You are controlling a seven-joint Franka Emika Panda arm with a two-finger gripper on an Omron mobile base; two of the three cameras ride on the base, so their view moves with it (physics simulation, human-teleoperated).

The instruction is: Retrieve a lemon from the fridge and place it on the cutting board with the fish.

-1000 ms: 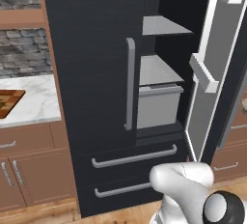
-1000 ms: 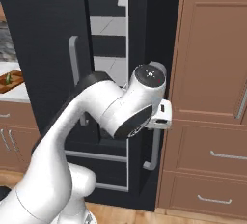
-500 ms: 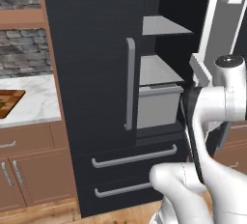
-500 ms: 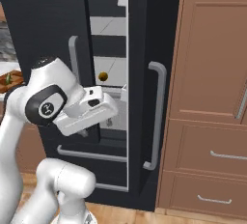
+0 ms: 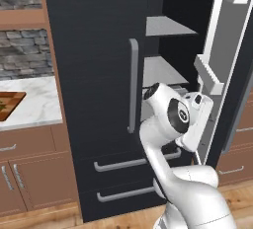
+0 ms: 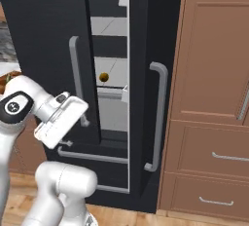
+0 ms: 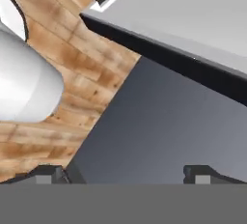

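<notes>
Hand (image 7: 123, 172): released, fingertips standing wide apart, nothing between them. In the hand view it looks down past a dark door edge at grey surface and wooden floor (image 7: 67, 80). In the right base view the hand body hangs low in front of the left door, pointing down and away from the shelves.

Step in hand, as judged: reaching into the fridge (image 5: 99, 50) for the lemon (image 6: 103, 77). To do it well, the hand needs to lift and turn toward the gap between the doors, enter level with the shelf, and keep its fingers spread until they straddle the fruit.

Lemon: small, round, yellow-olive, resting on a grey inner shelf (image 6: 113, 69), seen through the narrow opening in the right base view; well above and beyond the hand.

Obstructions: the left door with its grey bar handle (image 6: 76, 76) stands just beside the hand; the right door (image 5: 232, 70) is swung open, its white inner bins projecting toward the arm. The opening looks tight from the right base view; elbow and wrist could brush either door.

Surroundings: cutting board (image 5: 9, 104), checkered brown, on the white marble tabletop (image 5: 34, 107) far to the left, well apart from the fridge. Fish: cannot tell. Brown cabinets (image 6: 214, 74) to the right; drawers (image 5: 118, 173) below.
</notes>
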